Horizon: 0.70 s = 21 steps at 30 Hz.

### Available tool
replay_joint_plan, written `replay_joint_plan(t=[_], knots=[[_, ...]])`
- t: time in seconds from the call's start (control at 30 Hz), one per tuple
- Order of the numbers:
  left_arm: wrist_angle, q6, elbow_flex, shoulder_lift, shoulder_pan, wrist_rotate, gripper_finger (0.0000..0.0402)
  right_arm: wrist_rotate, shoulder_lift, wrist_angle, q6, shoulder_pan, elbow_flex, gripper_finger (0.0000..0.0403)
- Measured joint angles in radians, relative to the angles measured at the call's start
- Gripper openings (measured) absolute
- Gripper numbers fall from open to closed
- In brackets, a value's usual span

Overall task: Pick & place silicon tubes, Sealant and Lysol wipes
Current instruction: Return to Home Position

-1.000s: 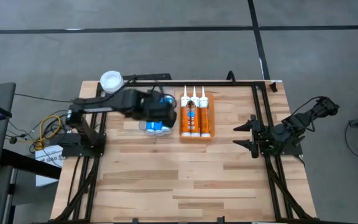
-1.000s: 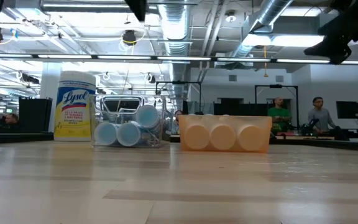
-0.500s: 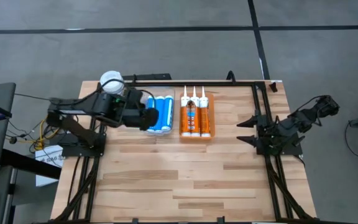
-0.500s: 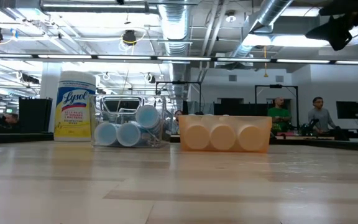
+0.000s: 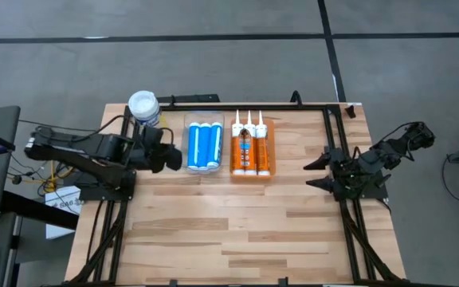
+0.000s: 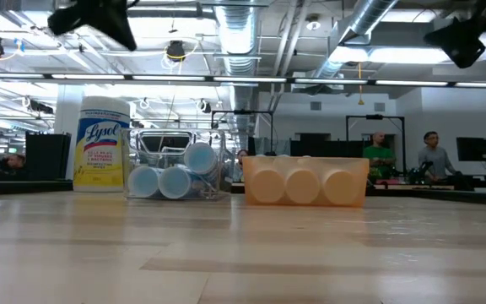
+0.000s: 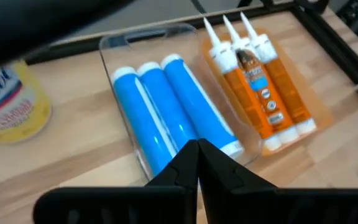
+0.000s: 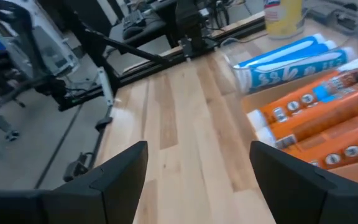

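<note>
The Lysol wipes (image 5: 143, 105) stand unbinned at the tabletop's (image 5: 237, 223) back-left corner. Nearby the left hand (image 5: 168, 156), pinched shut and empty, has drawn back off the clear bin (image 7: 148, 31). There three blue tubes (image 5: 204, 145) lie sorted beside three orange sealant tubes (image 5: 252, 150), its work apparently done. The right hand (image 5: 315, 174), partly open and empty, waits at the right edge.

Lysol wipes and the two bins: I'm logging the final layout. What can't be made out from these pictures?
- Lysol wipes: in the left wrist view, cut off by the picture's edge and by a dark blurred shape; in the right wrist view, its top is cut off by the edge.
- Blue tubes: the low view shows only end caps; the rest lies behind them.
- Orange tubes: in the low view, the nozzles are hidden behind their bases.
</note>
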Motion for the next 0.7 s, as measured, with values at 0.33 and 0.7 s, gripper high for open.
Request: replay_joint_plan(t=[0.33,0.7], knots=[[0.313,0.104,-0.367,-0.27,-0.043,0.02,0.0,-0.099,0.0,0.135,-0.095,-0.001,0.0,0.0276],[0.549,0.23,-0.673,-0.583,-0.081,0.06,0.0,-0.151,0.036,0.274,-0.162,-0.002,-0.017,0.0276]])
